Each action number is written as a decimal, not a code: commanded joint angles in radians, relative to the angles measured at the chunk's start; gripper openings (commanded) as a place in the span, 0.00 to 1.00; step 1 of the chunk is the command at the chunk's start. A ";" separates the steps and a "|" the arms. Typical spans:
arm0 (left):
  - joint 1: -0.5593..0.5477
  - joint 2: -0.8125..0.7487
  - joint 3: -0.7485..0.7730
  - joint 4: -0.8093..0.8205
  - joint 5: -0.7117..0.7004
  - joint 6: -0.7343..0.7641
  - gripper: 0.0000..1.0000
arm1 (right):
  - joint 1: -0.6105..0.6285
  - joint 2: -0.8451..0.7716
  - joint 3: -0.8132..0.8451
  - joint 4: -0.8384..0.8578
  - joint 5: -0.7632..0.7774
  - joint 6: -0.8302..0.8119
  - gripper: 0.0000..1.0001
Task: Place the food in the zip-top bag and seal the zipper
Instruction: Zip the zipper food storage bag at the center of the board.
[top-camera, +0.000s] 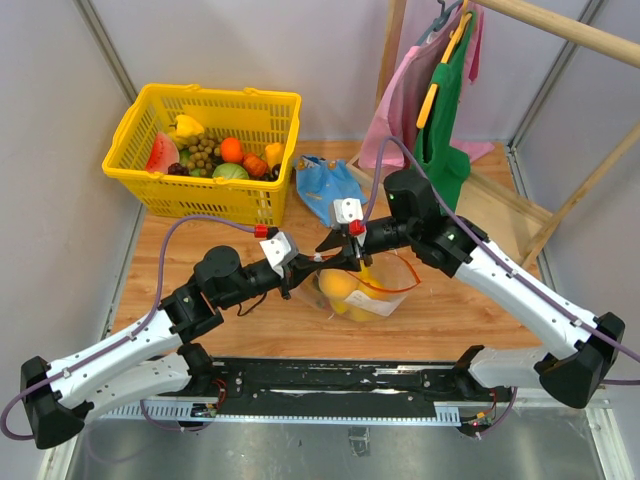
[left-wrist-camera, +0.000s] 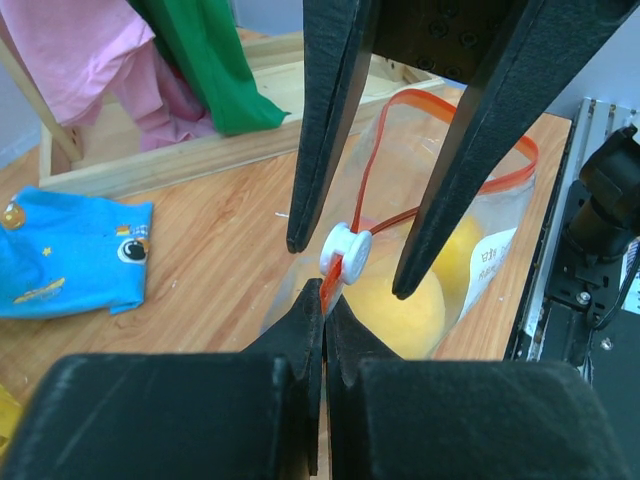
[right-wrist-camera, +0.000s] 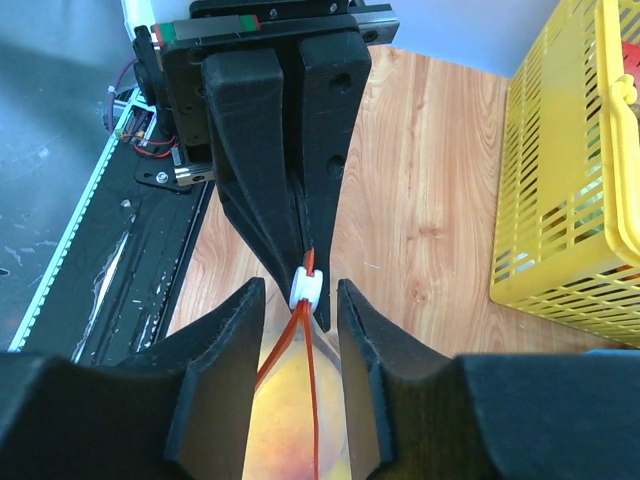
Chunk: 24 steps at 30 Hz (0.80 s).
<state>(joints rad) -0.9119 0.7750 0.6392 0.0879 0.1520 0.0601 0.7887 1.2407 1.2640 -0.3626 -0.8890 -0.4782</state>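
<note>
Jaws of your left gripper (left-wrist-camera: 322, 300) pinch the zipper (left-wrist-camera: 372, 180) shut at its end; your right gripper (right-wrist-camera: 300, 287) stands narrowly parted, straddling the white slider (left-wrist-camera: 345, 252). Beyond, the zip-top bag (top-camera: 395, 285) lies mid-table with yellow food (left-wrist-camera: 400, 315) inside. Farthest sit a blue pouch (top-camera: 322, 185) and a yellow basket (top-camera: 200, 200).
</note>
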 joint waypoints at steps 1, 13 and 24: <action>0.001 -0.010 0.013 0.024 0.008 0.007 0.00 | 0.018 0.013 0.036 0.027 0.012 0.037 0.35; 0.001 -0.002 0.032 -0.011 -0.031 -0.008 0.00 | 0.020 0.010 0.032 -0.055 0.098 -0.008 0.01; 0.002 -0.033 0.026 -0.025 -0.109 -0.043 0.00 | -0.003 -0.047 -0.007 -0.144 0.211 -0.065 0.01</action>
<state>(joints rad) -0.9119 0.7753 0.6395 0.0578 0.1070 0.0326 0.7963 1.2350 1.2667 -0.4351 -0.7498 -0.5068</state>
